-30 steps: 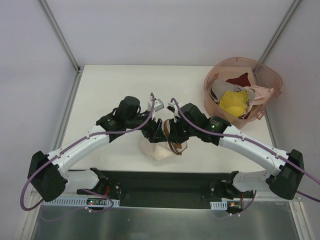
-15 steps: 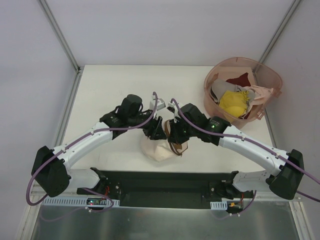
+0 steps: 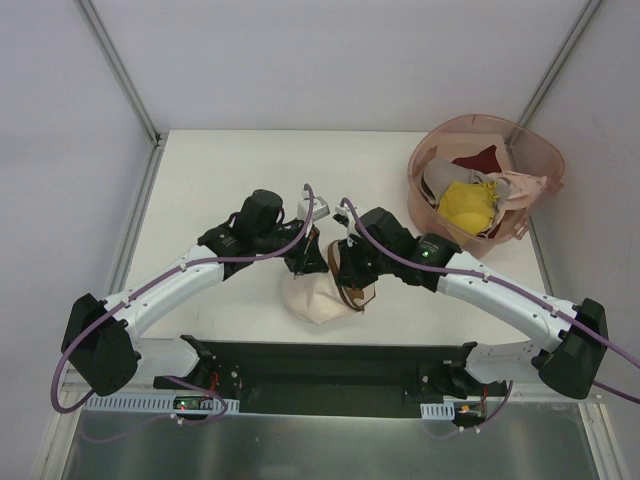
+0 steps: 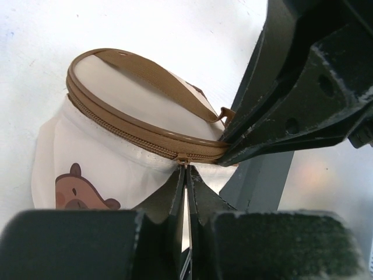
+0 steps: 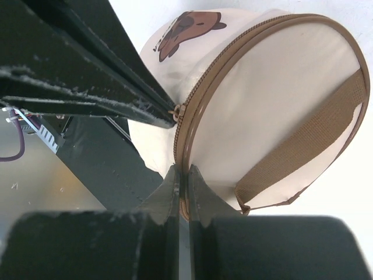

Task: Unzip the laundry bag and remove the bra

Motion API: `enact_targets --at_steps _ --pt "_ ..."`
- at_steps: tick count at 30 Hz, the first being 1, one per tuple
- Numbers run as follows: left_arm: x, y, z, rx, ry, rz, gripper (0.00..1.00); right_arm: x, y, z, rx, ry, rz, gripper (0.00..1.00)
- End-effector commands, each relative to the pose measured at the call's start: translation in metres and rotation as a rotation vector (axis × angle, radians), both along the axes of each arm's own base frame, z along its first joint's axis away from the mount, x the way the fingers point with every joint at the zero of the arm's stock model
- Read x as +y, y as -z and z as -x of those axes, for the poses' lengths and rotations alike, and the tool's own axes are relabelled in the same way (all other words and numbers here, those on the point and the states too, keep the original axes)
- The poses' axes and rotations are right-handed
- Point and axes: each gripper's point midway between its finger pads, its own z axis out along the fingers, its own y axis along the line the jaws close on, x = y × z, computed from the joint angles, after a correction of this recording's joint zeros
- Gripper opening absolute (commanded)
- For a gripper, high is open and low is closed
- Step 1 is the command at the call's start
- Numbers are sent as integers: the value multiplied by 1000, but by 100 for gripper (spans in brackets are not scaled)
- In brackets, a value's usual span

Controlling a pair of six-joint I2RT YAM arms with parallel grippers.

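The laundry bag [image 3: 318, 298] is a cream pouch with a brown zipper rim and a bear print. It is held up over the white table between both arms. My left gripper [image 3: 316, 264] is shut at the bag's rim, its tips [image 4: 187, 170] pinching the small brown zipper pull [image 4: 185, 160]. My right gripper [image 3: 346, 277] is shut on the brown rim [image 5: 182, 175] just beside it. The round end of the bag [image 5: 274, 99] with its webbing strap [image 5: 303, 140] fills the right wrist view. The zipper looks closed. No bra shows.
A large pink translucent basket [image 3: 520, 150] stands at the back right, holding a yellow garment [image 3: 466, 205], a dark red cloth [image 3: 480, 160] and pale fabric draped over its rim. The arms' black base rail [image 3: 330, 368] runs along the near table edge.
My left gripper has gone from open to shut on the zipper pull and shifted slightly toward the bag. The right gripper and the bag have stayed put.
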Motion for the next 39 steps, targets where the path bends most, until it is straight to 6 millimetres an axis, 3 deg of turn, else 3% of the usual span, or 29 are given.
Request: enact_targets --at_steps 1,6,13,18,26,34,38,39 --pt "1 -12 -9 -64 -28 25 0 11 -18 -3 -34 -17 -48 1" --pt "7 -11 -18 -98 -93 0 0 10 -18 -3 -35 -21 -45 1" --pt "28 -16 -45 -132 -239 -19 0 7 -21 3 -58 -67 -46 1" --pt "42 -19 -71 -102 -346 -15 0 7 -30 22 -83 -180 -90 1" --pt "48 -25 -102 -83 -434 -5 0 -28 -26 48 -149 -292 -38 1" --pt "61 -35 -131 -60 -534 20 0 -73 -14 38 -272 -239 101 1" --pt "56 -33 -138 -38 -520 29 0 -75 -27 32 -334 -204 62 1" --pt "54 -32 -139 -34 -515 27 0 -75 -40 32 -367 -193 17 1"
